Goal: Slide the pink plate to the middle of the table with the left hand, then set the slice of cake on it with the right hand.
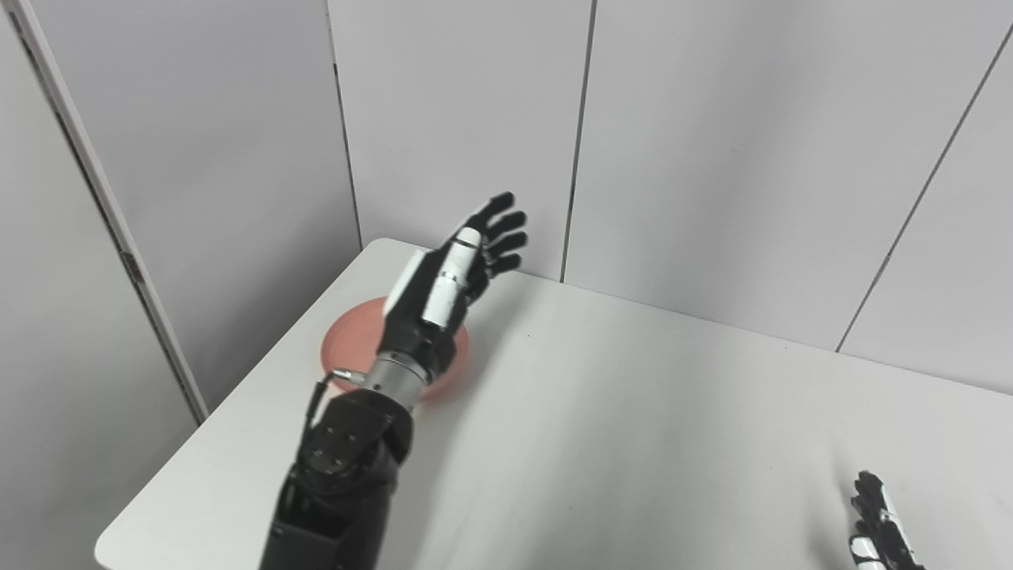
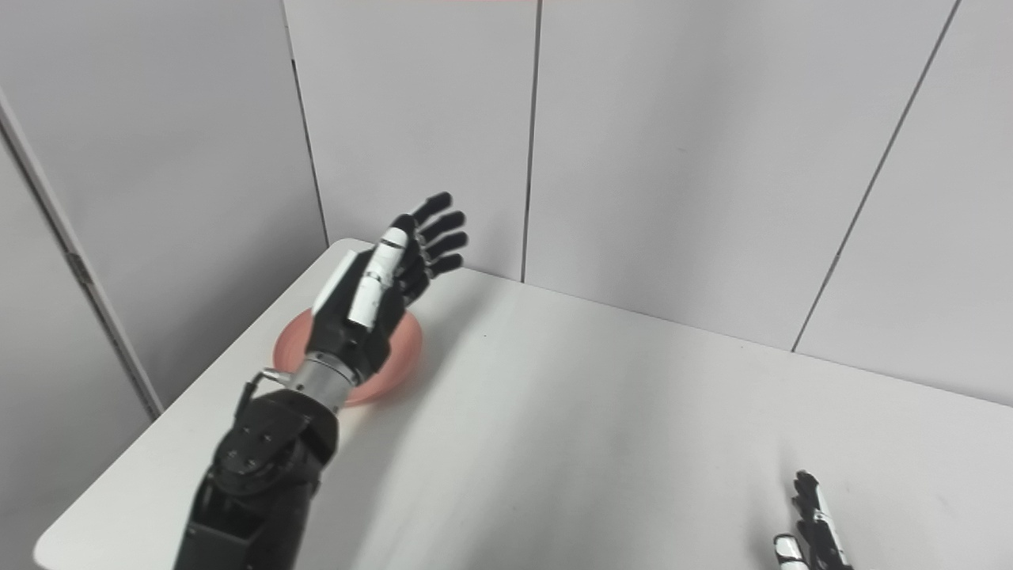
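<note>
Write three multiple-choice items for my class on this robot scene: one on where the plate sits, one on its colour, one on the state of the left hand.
1. Where is the plate on the table?
A. near the far left corner
B. at the middle
C. at the near right edge

2. What colour is the plate?
A. blue
B. pink
C. green

3. What state is the left hand in?
A. shut on the plate
B. open, fingers spread, holding nothing
C. shut into a fist

Answers:
1 A: it lies by the table's far left corner, under the left arm.
2 B: its visible rim is pink.
3 B: the fingers are apart and extended toward the wall, clear of the plate.
</note>
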Controlling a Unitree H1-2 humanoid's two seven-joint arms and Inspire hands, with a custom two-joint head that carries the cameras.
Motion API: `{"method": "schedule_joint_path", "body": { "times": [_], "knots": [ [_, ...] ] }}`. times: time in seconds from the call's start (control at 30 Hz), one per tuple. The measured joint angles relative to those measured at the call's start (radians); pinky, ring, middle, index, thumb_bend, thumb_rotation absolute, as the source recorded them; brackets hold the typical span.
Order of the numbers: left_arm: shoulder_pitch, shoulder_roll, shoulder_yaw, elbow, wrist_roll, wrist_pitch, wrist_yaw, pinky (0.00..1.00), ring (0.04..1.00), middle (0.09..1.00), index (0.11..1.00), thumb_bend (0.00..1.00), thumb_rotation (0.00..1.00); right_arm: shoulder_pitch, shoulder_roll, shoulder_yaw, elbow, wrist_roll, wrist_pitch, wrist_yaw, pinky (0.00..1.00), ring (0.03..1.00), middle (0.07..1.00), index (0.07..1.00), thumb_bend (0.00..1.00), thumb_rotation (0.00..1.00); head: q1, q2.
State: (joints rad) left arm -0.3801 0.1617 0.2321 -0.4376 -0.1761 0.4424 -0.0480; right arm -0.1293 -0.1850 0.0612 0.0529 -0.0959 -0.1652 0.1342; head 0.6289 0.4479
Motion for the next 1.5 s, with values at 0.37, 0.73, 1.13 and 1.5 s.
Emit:
{"method": "schedule_joint_path", "body": {
  "times": [0.37,0.73,1.13,1.5],
  "knots": [
    [-0.054,0.122,0.133,0.119,-0.026,-0.004,0.041,0.87,0.884,0.885,0.867,0.39,1.0,0.002,-0.004,-0.014,0.002,0.012,0.0,0.001,1.0,1.0,1.0,0.997,0.35,1.0,0.018,0.006],
    [-0.076,0.203,0.228,0.246,-0.07,-0.026,0.052,0.86,0.892,0.903,0.883,0.39,1.0,0.002,-0.006,-0.017,0.004,0.018,0.0,-0.001,1.0,1.0,0.998,0.995,0.37,1.0,0.038,0.009],
    [-0.075,0.207,0.28,0.311,-0.115,-0.026,0.094,0.9,0.923,0.932,0.915,0.38,1.0,0.003,-0.014,-0.019,0.005,0.0,0.0,-0.002,1.0,1.0,0.995,0.993,0.37,1.0,0.055,0.008],
    [-0.069,0.206,0.305,0.389,-0.181,-0.026,0.098,0.97,0.979,0.986,0.967,0.35,1.0,0.007,-0.023,-0.02,0.003,0.004,0.0,0.002,1.0,1.0,0.999,0.999,0.41,1.0,0.075,0.015]
  ]
}}
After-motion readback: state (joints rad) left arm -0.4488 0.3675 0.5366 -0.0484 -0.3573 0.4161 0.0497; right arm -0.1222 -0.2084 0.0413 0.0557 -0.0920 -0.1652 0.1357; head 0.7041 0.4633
